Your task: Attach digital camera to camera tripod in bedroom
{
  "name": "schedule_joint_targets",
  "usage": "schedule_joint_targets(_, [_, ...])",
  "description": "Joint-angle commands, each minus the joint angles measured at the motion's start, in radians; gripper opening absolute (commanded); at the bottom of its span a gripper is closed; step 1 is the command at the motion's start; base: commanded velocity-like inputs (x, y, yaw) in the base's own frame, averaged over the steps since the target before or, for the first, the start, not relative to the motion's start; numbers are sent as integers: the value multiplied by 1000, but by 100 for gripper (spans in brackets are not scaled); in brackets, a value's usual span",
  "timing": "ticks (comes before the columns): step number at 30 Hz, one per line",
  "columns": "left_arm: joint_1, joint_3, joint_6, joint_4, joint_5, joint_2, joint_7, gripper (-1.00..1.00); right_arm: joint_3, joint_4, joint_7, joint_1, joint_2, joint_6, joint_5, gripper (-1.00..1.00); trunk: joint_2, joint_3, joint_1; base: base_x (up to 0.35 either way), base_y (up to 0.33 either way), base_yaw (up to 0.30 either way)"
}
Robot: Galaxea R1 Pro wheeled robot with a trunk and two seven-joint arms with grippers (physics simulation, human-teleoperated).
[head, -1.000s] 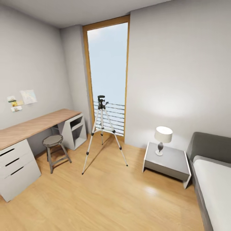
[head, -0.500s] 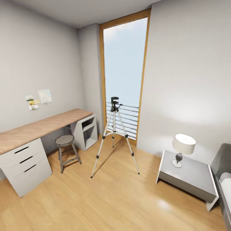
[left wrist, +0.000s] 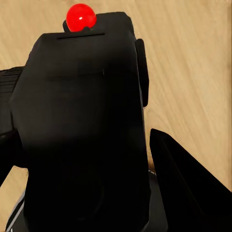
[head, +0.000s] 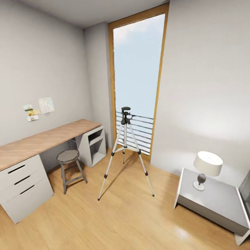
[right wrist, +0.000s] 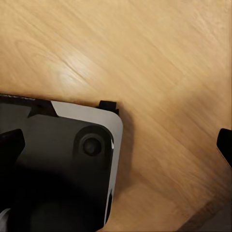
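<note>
Held in the left gripper (left wrist: 96,193): the digital camera (left wrist: 82,130), black, red dot (left wrist: 80,16) on top, dark fingers (left wrist: 183,183) pressed against its two sides over the light wood floor (left wrist: 193,63). In the head view, upright at centre on the same floor (head: 121,222): the camera tripod (head: 125,152), three silver legs spread, black head bare, right in front of the tall wood-framed window (head: 137,76) with its slatted railing (head: 139,130). At 9 o'clock from the tripod, a round grey stool (head: 69,163), tucked by a wood-topped desk (head: 41,140) with white drawers (head: 21,189) and an open cubby (head: 93,144); small notes pinned on the wall (head: 38,107) above. At 4 o'clock, a low grey bedside table (head: 215,201) carrying a white-shaded lamp (head: 207,166). Right gripper (right wrist: 116,145): only dark finger edges at the borders of its wrist view, over floor and part of the robot's grey and black base (right wrist: 58,164); spread or closed, cannot tell
</note>
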Motion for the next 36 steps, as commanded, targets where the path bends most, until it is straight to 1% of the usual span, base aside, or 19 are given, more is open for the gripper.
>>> schedule_joint_targets(1, [0, -9, 2, 0, 7, 0, 1, -100, -9, 3, 2, -1, -1, -3, 9, 100, -1, 0, 1, 326, 0, 2])
schedule_joint_targets(21, [0, -10, -8, 0, 6, -1, -1, -100, -9, 3, 2, -1, -1, -3, 9, 100, -1, 0, 1, 322, 0, 0])
schedule_joint_targets(36, [0, -8, -9, -2, 5, -4, 0, -100, -9, 3, 2, -1, -1, -3, 9, 100, -1, 0, 1, 37, -6, 0])
